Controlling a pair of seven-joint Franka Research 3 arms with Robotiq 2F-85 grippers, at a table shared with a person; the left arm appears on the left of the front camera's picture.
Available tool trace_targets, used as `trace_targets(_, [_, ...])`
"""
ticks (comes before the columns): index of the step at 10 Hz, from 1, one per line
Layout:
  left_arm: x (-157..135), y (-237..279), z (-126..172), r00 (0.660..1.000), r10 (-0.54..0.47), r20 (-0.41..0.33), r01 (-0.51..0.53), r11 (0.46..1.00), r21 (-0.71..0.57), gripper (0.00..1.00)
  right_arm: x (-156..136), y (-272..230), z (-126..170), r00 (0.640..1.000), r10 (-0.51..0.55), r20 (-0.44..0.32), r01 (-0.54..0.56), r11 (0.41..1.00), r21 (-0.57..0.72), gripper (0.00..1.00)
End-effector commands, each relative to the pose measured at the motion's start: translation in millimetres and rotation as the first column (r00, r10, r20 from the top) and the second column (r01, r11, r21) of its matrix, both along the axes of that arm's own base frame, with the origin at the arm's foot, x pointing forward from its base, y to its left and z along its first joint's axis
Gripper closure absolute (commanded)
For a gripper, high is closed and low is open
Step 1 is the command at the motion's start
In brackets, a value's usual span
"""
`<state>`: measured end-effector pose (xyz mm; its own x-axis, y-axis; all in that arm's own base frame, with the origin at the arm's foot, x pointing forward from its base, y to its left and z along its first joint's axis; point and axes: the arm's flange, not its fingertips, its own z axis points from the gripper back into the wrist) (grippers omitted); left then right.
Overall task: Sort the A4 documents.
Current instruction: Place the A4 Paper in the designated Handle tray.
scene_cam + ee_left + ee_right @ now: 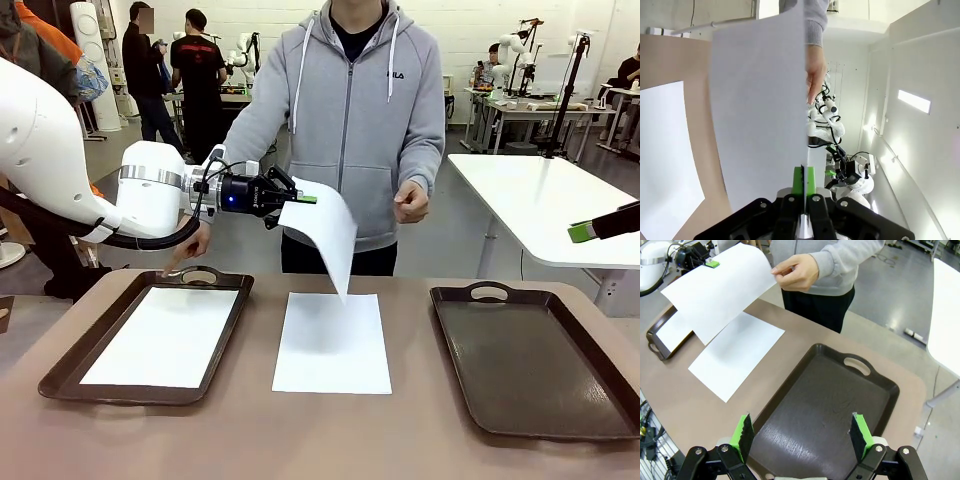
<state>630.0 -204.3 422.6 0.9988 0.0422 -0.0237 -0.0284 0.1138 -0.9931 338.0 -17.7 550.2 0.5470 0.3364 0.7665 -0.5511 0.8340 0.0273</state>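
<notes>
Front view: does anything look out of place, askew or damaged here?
Nothing is damaged or spilled. The middle sheet lies on the bare table between the left tray and right tray, in neither. The held sheet, pinched at its edge in the left arm's jaws, droops and curls in mid-air, as thin paper would.

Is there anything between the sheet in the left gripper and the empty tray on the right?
Nothing lies in the way. The held sheet hangs from the shut left gripper over the flat sheet, and nothing lies between that and the right tray. Only the open right gripper hovers above that tray.
</notes>
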Motion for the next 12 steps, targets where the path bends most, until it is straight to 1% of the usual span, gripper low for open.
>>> trace_targets(1, [0, 0, 0, 1.0, 0.0, 0.0, 0.0, 1.0, 0.0, 0.99, 1, 0, -2, 1.0, 0.005, -0.002, -0.005, 1.0, 0.006, 0.0])
trace_targets(2, [-1, -11, 10, 0.996, -0.09, 0.022, 0.087, 0.991, 0.105, 0.99, 1, 0, -2, 1.0, 0.005, -0.002, -0.005, 1.0, 0.006, 0.0])
trace_targets(3, [-4, -12, 21, 0.986, -0.161, 0.041, 0.152, 0.973, 0.171, 0.99, 1, 0, -2, 1.0, 0.005, -0.002, -0.005, 1.0, 0.006, 0.0])
trace_targets(4, [-9, -3, 33, 0.978, -0.194, 0.075, 0.172, 0.958, 0.231, 0.99, 1, 0, -2, 1.0, 0.005, -0.002, -0.005, 1.0, 0.006, 0.0])
trace_targets(5, [-15, 14, 42, 0.971, -0.212, 0.108, 0.177, 0.948, 0.265, 0.99, 1, 0, -2, 1.0, 0.005, -0.002, -0.005, 1.0, 0.006, 0.0])
trace_targets(6, [-23, 32, 44, 0.967, -0.23, 0.111, 0.193, 0.942, 0.276, 0.99, 1, 0, -2, 1.0, 0.005, -0.002, -0.005, 1.0, 0.006, 0.0])
trace_targets(7, [-31, 51, 41, 0.973, -0.212, 0.091, 0.179, 0.943, 0.28, 0.99, 1, 0, -2, 1.0, 0.005, -0.002, -0.005, 1.0, 0.006, 0.0])
trace_targets(8, [-45, 71, 36, 0.983, -0.167, 0.079, 0.141, 0.955, 0.262, 0.99, 1, 0, -2, 1.0, 0.005, -0.002, -0.005, 1.0, 0.006, 0.0])
trace_targets(10, [-76, 93, 24, 0.992, -0.103, 0.076, 0.083, 0.968, 0.237, 0.99, 1, 0, -2, 1.0, 0.005, -0.002, -0.005, 1.0, 0.006, 0.0])
trace_targets(12, [-100, 115, 11, 0.995, -0.039, 0.088, 0.018, 0.972, 0.235, 0.99, 1, 0, -2, 1.0, 0.005, -0.002, -0.005, 1.0, 0.006, 0.0])
